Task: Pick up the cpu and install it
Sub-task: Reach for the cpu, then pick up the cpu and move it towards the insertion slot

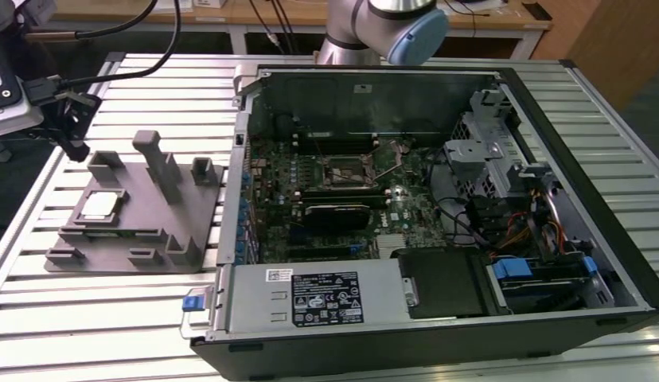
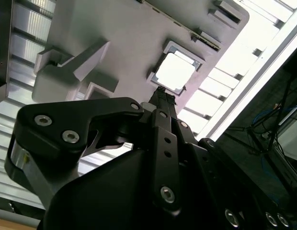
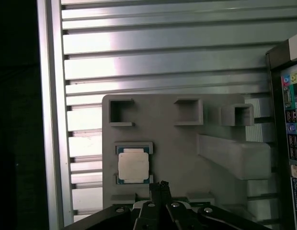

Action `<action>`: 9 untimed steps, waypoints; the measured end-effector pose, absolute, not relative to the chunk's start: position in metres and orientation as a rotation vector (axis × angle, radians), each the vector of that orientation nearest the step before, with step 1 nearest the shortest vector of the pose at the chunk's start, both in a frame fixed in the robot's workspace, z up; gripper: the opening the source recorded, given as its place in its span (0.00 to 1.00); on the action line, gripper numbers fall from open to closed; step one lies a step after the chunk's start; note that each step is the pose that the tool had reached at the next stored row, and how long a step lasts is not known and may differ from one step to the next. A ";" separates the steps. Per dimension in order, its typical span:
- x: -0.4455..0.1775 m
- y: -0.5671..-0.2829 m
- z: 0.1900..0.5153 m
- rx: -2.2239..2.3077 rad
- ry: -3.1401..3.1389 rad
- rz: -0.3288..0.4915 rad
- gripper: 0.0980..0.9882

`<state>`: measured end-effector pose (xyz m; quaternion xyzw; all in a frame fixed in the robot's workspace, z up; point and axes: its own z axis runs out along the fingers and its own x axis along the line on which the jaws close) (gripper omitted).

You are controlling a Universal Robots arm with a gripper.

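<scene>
The cpu [image 1: 100, 206] is a small square chip with a silvery top, lying flat in a framed pocket of the grey fixture [image 1: 149, 231] on the exterior view's left. Both wrist views look down on the cpu [image 3: 133, 165] [image 2: 175, 72] in its pocket. My gripper [image 3: 159, 188] hangs above the fixture [image 3: 177, 153] with its black fingers pressed together and nothing between them. The tip of the gripper [image 2: 163, 97] hangs well higher than the chip, apart from it. In the exterior view the gripper [image 1: 75, 147] is over the fixture's far left end.
An open computer case [image 1: 584, 159] lies on the slatted metal table [image 1: 117, 334] at the exterior view's right. Its motherboard has a cpu socket [image 1: 345, 169] near the middle. Upright posts [image 1: 160, 163] rise from the fixture beside the chip. Cables trail from the wrist.
</scene>
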<state>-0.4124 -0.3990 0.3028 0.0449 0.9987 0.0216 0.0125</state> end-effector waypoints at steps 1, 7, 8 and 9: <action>-0.413 -0.399 0.302 0.140 3.113 0.067 0.01; -0.414 -0.399 0.301 0.140 3.113 0.067 0.01; -0.414 -0.399 0.301 0.140 3.113 0.067 0.01; -0.414 -0.399 0.301 0.140 3.113 0.067 0.01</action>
